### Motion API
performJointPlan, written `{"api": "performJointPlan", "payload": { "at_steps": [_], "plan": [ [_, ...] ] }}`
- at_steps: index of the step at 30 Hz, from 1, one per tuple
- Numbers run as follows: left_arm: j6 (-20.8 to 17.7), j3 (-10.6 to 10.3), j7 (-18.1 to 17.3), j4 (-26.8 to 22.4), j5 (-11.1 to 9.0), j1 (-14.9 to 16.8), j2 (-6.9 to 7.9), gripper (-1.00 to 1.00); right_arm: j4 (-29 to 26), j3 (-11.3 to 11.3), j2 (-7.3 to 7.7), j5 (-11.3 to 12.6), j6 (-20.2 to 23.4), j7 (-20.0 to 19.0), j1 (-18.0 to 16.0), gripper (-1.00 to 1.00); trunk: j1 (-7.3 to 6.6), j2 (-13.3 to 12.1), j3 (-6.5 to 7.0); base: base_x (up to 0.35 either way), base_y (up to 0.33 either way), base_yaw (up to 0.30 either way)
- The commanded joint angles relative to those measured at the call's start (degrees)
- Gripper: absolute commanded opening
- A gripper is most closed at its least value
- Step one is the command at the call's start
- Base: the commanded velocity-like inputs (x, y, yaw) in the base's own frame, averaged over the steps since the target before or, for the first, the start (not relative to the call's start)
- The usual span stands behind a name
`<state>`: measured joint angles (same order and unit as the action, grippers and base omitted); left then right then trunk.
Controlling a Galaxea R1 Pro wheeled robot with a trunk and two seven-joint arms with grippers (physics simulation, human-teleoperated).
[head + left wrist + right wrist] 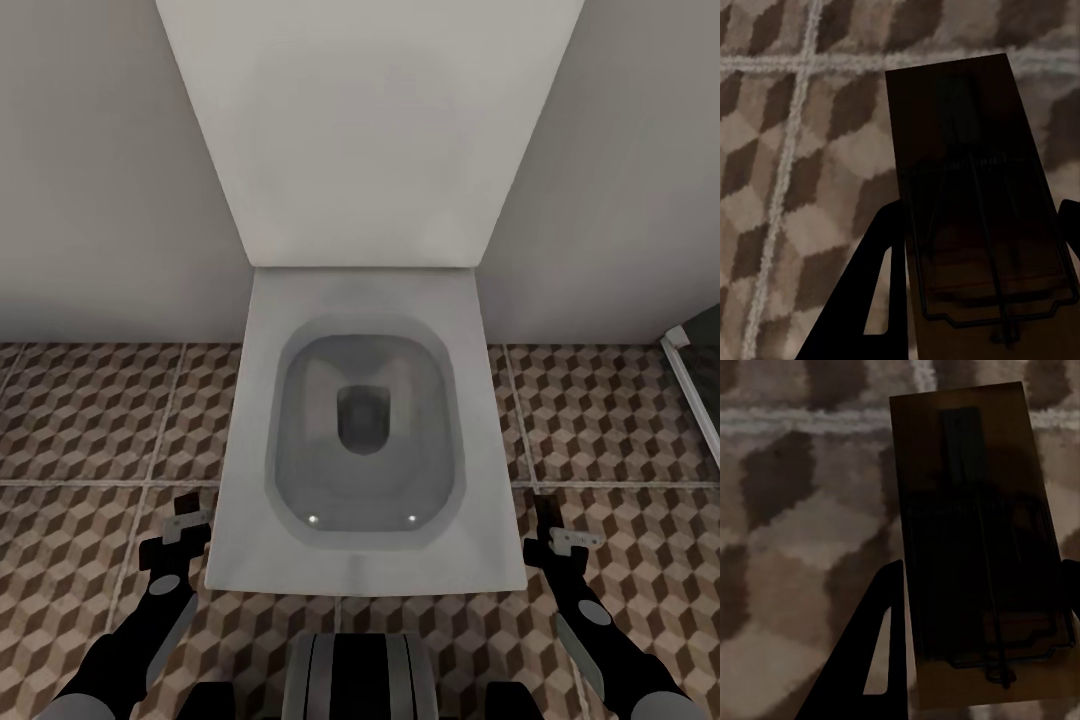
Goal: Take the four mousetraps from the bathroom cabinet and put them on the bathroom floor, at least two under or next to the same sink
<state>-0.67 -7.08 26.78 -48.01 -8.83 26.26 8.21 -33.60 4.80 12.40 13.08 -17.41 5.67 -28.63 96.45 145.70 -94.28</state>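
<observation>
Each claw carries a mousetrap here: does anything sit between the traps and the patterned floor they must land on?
Nothing visible does. Both wrist views show bare bathroom floor beyond each mousetrap. The toilet stands between the two arms.

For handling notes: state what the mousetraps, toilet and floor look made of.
Mousetraps: matte brown wood-like board with thin dark wire, probably metal. Toilet: smooth white, ceramic-looking, faint sheen. Floor: square tiles, pale grout lines, printed cube pattern.

Head cam steep down, wrist cams close, shared bathroom floor
</observation>
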Motion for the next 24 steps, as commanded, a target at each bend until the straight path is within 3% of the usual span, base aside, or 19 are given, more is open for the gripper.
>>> {"api": "performJointPlan", "payload": {
  "at_steps": [1,24],
  "plan": [
    [-0.1,-0.4,0.6,-0.1,-0.5,0.0,0.1,-1.0,0.0,0.5,0.08,0.6,-0.3,0.2,0.0,-1.0,-0.01,0.0,-0.03,0.0,0.0,0.0],
    [-0.1,-0.4,0.7,-0.1,-0.5,0.0,0.05,-1.0,0.0,0.4,0.08,0.6,-0.3,0.2,0.0,-1.0,-0.01,0.0,-0.03,0.0,0.0,0.0]
  ]
}}
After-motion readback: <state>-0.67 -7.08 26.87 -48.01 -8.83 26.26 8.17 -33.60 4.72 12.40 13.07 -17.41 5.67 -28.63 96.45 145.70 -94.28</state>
